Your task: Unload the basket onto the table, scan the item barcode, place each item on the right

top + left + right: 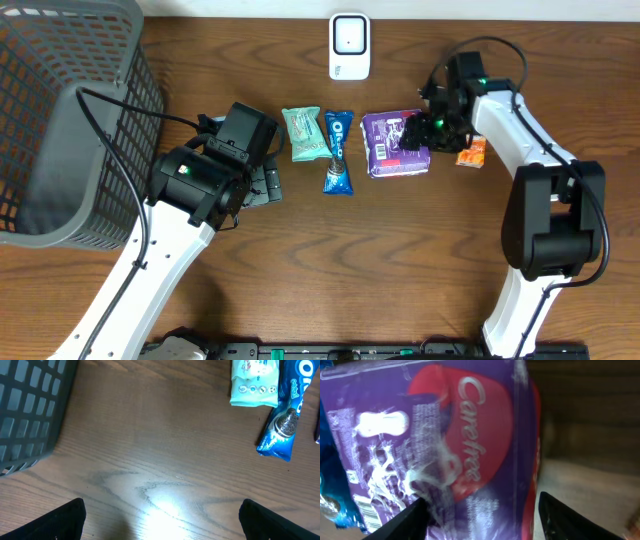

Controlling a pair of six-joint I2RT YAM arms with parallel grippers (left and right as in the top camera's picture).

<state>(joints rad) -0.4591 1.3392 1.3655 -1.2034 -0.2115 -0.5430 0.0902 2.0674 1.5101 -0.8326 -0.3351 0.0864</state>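
Purple Carefree pack (392, 145), the item that seemed chosen for scanning, lay flat on the wooden table (400, 260), on the right side of a short row of goods, with its printed face up. The right gripper (415, 130) was down over its right end, and in the right wrist view the two fingers (415, 520) stood apart, one over the pack's face, the other beyond its right edge; I could not tell if the pads already touched it. I think the fingers were placed like this to take the pack by that edge, so that it could be lifted and turned. A small striped patch showed near the lower left corner in this view, perhaps the barcode, but it was too blurred to be sure. The white scanner (349, 45) stood at the back edge of the table, not far from the pack, so the way to it was short. Just beside the pack on the left lay a blue Oreo pack (339, 150), then a mint-green packet (303, 133), and a small orange packet (471, 152) lay on the other side, under the right arm. The left gripper (262, 180) hung over bare wood with its fingers (65, 520) wide apart and nothing between them. A grey basket (60, 120) stood at the far left, probably for the scanned goods.
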